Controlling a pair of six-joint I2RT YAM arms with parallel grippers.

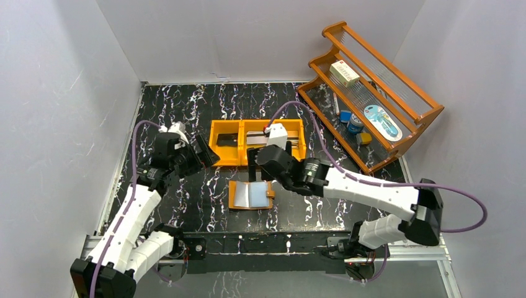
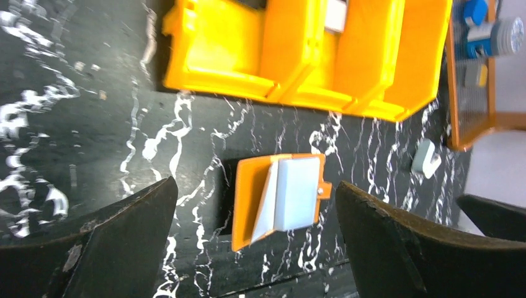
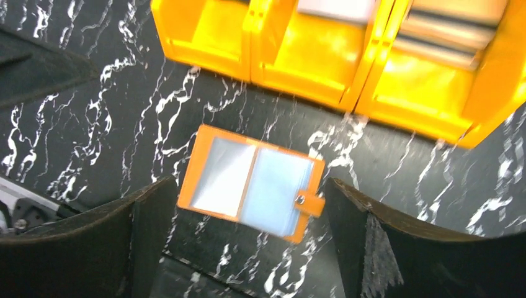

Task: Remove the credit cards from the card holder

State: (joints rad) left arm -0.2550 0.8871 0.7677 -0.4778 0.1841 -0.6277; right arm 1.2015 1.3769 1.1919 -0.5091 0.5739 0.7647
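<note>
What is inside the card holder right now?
The card holder lies open, showing clear pale-blue sleeves. No dark or striped card shows through the top ones. Any sleeves stacked beneath are covered, so whether a card sits in them cannot be told.

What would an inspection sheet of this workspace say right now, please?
Surface: black, white-veined table.
Job's things: card holder lies open and flat, apart from both grippers; cards lie in the orange bin.
Clutter: wooden rack holding a white box and blue items.
Grippers: left gripper and right gripper open, empty.
Cables: purple cables loop from each arm, off the holder.
Surroundings: white walls; a small white clip-like object on the table near the rack.
</note>
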